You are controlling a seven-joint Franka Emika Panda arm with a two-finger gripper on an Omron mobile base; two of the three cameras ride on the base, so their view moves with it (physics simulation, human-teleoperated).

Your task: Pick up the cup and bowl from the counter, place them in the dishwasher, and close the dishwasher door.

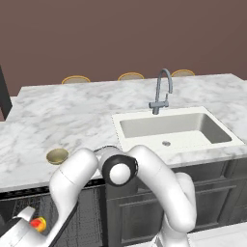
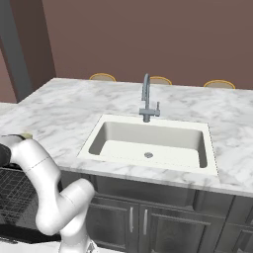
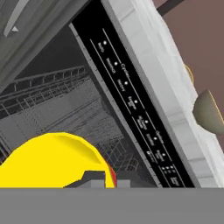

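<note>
My gripper (image 1: pixel 33 223) hangs low at the far left, in front of the open dishwasher (image 1: pixel 19 205), and is shut on the cup (image 1: pixel 39 224), a yellow tumbler with red blotches. In the hand view the cup (image 3: pixel 52 162) bulges up from the bottom beside my dark fingertips (image 3: pixel 94 177), over the grey wire racks (image 3: pixel 52 103) and below the dishwasher's black control strip (image 3: pixel 131 100). The tan-olive bowl (image 1: pixel 57 155) sits upright on the marble counter (image 1: pixel 72 116) near its front edge, above the dishwasher. From the hand view the bowl (image 3: pixel 209 113) peeks over the counter edge. The dishwasher door is out of view.
A cream sink (image 1: pixel 171 129) with a grey tap (image 1: pixel 161 91) is set into the counter to the right. Dark grey panelled cabinets (image 1: pixel 212 198) run under the sink. Three tan stool tops (image 1: pixel 75 79) show behind the counter's far edge. My arm's elbow (image 1: pixel 118 171) stands before the counter front.
</note>
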